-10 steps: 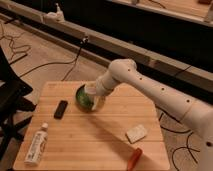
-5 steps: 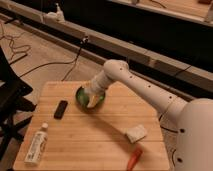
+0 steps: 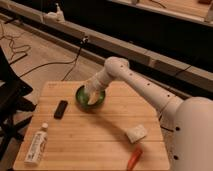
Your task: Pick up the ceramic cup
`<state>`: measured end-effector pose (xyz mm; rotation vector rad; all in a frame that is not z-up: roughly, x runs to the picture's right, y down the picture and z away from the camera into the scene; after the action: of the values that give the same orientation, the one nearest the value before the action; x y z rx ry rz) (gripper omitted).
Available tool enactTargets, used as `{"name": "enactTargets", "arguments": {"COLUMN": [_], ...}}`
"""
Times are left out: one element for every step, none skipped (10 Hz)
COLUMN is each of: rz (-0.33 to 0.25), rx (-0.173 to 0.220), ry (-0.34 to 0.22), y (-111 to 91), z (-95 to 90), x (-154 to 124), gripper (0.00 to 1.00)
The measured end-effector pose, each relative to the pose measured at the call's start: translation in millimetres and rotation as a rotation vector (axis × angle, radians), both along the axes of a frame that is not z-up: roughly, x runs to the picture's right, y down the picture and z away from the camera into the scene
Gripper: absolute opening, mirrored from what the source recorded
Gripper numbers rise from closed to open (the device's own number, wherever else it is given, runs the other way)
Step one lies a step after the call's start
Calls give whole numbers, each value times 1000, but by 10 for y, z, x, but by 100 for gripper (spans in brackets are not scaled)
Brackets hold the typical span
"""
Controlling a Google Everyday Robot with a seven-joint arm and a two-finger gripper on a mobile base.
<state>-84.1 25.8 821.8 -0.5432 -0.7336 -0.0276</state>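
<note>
A dark green round dish [image 3: 81, 96] sits on the wooden table [image 3: 100, 135], at its far middle. My gripper [image 3: 92, 95] reaches down into the dish from the right, at the end of the white arm [image 3: 135, 82]. A pale cream shape [image 3: 95, 101] shows inside the dish right under the gripper; it is one of the gripper's own open fingers. The gripper holds nothing.
A black flat remote-like object [image 3: 60, 108] lies left of the dish. A white tube [image 3: 36, 146] lies at the front left. A white block [image 3: 136, 133] and a red-orange object [image 3: 134, 157] lie at the front right. A black chair [image 3: 10, 100] stands left of the table.
The arm has swung in closer and the gripper has sunk lower into the green dish. The other things on the table have not moved.
</note>
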Motion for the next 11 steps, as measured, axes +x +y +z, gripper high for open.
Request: {"name": "enactTargets", "arguments": {"rz": [23, 52, 78, 96, 109, 120, 124, 125, 123, 119, 114], "rx": [5, 14, 21, 23, 17, 9, -1, -15, -31, -48, -60], "ry": [1, 2, 2, 3, 4, 2, 1, -2, -1, 1, 12], "y": [-57, -124, -175, -200, -186, -157, -107, -42, 31, 96, 143], "z": [11, 31, 55, 85, 121, 155, 186, 218, 250, 282, 330], "x": [54, 130, 203, 256, 290, 302, 309, 311, 313, 304, 310], "gripper": [76, 76, 76, 76, 76, 76, 76, 76, 76, 76, 75]}}
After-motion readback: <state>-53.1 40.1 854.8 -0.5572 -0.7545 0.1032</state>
